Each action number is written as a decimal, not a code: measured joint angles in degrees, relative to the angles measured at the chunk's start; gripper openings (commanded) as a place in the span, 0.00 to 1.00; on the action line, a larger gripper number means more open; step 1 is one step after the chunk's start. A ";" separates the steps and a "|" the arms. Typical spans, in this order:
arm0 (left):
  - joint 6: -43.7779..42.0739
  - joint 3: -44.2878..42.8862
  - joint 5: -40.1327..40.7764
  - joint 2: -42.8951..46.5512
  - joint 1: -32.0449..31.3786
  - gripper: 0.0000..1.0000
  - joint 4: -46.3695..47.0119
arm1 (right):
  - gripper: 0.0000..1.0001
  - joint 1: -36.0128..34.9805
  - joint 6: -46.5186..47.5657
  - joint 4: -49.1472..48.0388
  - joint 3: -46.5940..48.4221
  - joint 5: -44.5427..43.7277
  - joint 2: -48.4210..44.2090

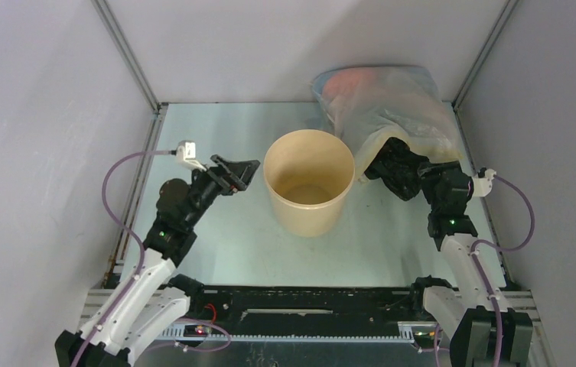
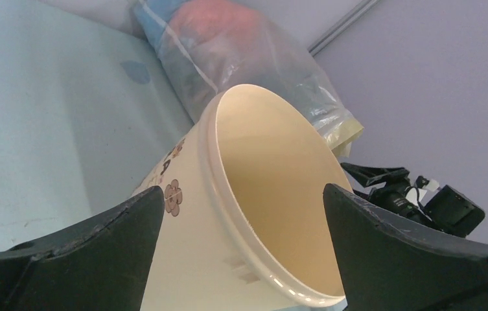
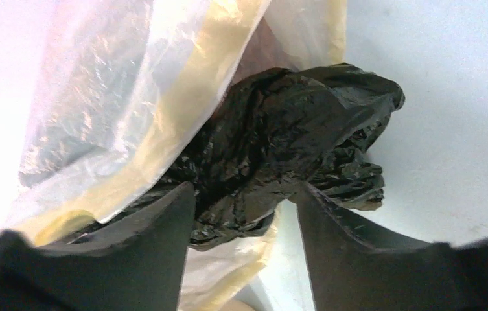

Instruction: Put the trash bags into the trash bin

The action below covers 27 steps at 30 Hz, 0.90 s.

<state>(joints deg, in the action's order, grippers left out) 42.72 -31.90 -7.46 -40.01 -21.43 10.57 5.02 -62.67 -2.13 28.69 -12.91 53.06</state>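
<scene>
The trash bag (image 1: 395, 164) is a crinkled glossy black lump on the table to the right of the trash bin (image 1: 307, 218), lying partly under the mouth of a translucent bag. In the right wrist view the black bag (image 3: 293, 129) fills the space between my right gripper's (image 3: 244, 194) fingers, which stand part-way in with both tips against it. From above, the right gripper (image 1: 422, 177) sits at the lump's right side. My left gripper (image 1: 240, 173) hovers open just left of the bin, holding nothing. Its wrist view frames the bin's rim and wall (image 2: 196, 259) between the wide fingers (image 2: 244, 207).
A large translucent whitish-yellow bag (image 1: 392, 103) with pinkish contents leans in the back right corner and overlaps the black bag (image 3: 111, 97). Grey walls and metal frame posts close in the table on three sides. The bin's inside shows nothing in it.
</scene>
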 measured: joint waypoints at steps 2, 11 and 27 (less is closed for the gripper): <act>0.39 -3.50 0.92 -2.21 -1.36 1.00 -3.52 | 0.73 0.15 0.11 -0.31 0.20 0.00 -0.70; -0.79 -15.52 9.44 -10.34 -8.41 0.99 -19.63 | 0.61 1.38 -2.82 -0.33 0.42 1.09 3.06; -5.46 -26.14 19.06 -23.87 -14.40 0.80 -32.76 | 0.00 2.97 3.34 3.76 9.42 9.40 -1.36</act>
<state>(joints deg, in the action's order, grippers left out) 37.26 -58.04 11.60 -63.88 -35.83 -22.20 7.99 -59.33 1.63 38.11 -3.51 51.70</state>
